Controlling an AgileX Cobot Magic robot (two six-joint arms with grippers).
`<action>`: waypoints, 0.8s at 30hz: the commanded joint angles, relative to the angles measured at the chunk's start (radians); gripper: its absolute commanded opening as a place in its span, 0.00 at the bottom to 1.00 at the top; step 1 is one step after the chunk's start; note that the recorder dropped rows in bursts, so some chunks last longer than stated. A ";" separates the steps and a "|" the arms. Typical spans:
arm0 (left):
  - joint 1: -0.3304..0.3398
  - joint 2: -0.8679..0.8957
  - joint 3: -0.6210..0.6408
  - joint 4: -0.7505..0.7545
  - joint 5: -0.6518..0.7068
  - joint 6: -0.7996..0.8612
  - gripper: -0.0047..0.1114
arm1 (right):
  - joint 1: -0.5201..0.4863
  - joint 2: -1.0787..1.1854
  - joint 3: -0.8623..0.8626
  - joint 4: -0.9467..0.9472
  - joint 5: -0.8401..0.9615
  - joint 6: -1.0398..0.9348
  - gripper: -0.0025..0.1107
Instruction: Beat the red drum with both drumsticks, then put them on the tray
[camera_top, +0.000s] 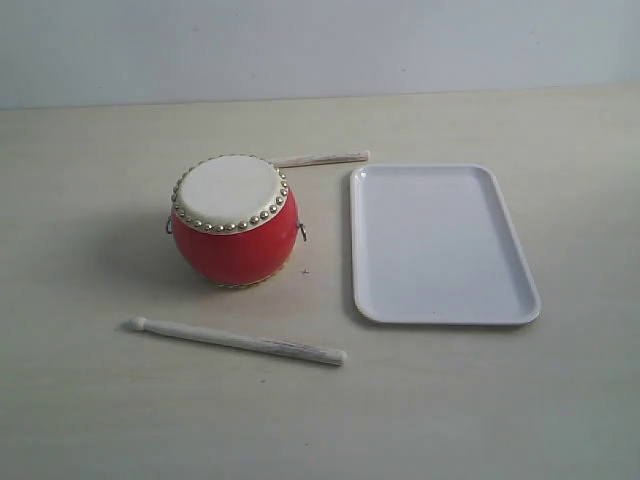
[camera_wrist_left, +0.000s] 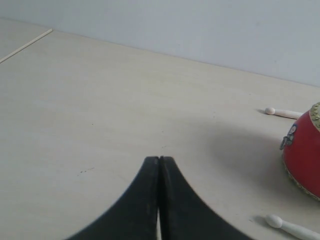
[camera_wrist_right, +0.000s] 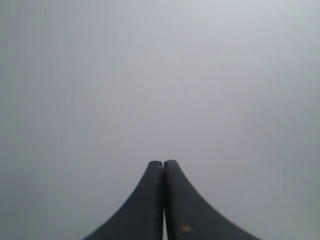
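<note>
The red drum (camera_top: 235, 220) stands upright on the table, cream skin up; its red side (camera_wrist_left: 305, 155) shows in the left wrist view. One drumstick (camera_top: 238, 341) lies in front of the drum, its tip (camera_wrist_left: 274, 221) showing in the left wrist view. The other drumstick (camera_top: 320, 158) lies behind the drum, partly hidden by it, its tip (camera_wrist_left: 270, 111) also showing there. The white tray (camera_top: 437, 243) lies right of the drum with nothing on it. My left gripper (camera_wrist_left: 159, 159) is shut on nothing, well away from the drum. My right gripper (camera_wrist_right: 163, 163) is shut, facing a blank grey wall. Neither gripper appears in the exterior view.
A pale wooden table (camera_top: 90, 400) carries everything, with a grey wall (camera_top: 320, 40) behind it. In the left wrist view a table edge (camera_wrist_left: 27, 44) runs across the far corner.
</note>
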 joint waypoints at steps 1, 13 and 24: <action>0.001 -0.005 0.004 0.001 -0.007 -0.005 0.04 | -0.006 0.280 -0.226 -0.103 -0.027 0.025 0.02; 0.001 -0.005 0.004 0.001 -0.007 -0.005 0.04 | -0.005 1.319 -1.166 -0.383 0.806 -0.030 0.02; 0.001 -0.005 0.004 0.001 -0.007 -0.005 0.04 | 0.008 1.758 -1.597 -0.041 1.276 -0.563 0.02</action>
